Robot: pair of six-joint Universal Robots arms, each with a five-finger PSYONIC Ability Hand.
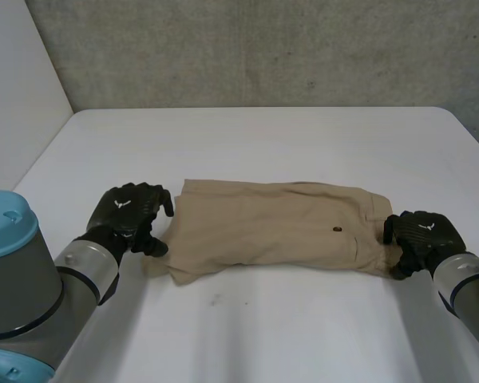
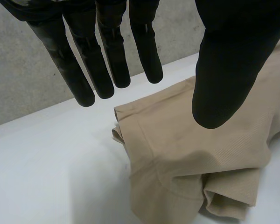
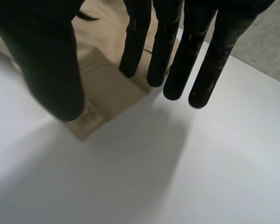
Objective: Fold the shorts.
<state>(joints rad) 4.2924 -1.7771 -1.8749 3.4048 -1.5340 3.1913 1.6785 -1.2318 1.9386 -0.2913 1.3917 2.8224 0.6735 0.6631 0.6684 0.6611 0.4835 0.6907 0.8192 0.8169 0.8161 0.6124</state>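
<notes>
Left hand (image 1: 130, 209) is hanging at the left end of the shorts (image 1: 263, 227), just beside the leg hems. Its fingers (image 2: 114, 56) are pointing straight and a little spread, its thumb (image 2: 228, 70) is standing well apart from them, and the hand is holding nothing. The thumb is hovering over the cloth, while the fingers are reaching over the counter (image 1: 263, 144) close to the hem corner.

Right hand (image 1: 421, 235) is sitting at the other end, at the waistband. Here also the fingers (image 3: 135, 42) are stretching out straight, the thumb (image 3: 46, 60) is keeping away from them, and nothing is being gripped. The fingertips are hanging over the waistband edge and the thumb over its corner; I cannot tell if they are touching the cloth.

The tan shorts are lying flat across the middle of the white counter as one long band, legs toward the left hand and waist toward the right hand. They are looking doubled, one leg over the other, and at the hem end the lower layer is bunching and sticking out from under the upper one. A small dark button (image 1: 336, 231) is showing near the waistband. A grey wall (image 1: 263, 48) is standing behind the counter
</notes>
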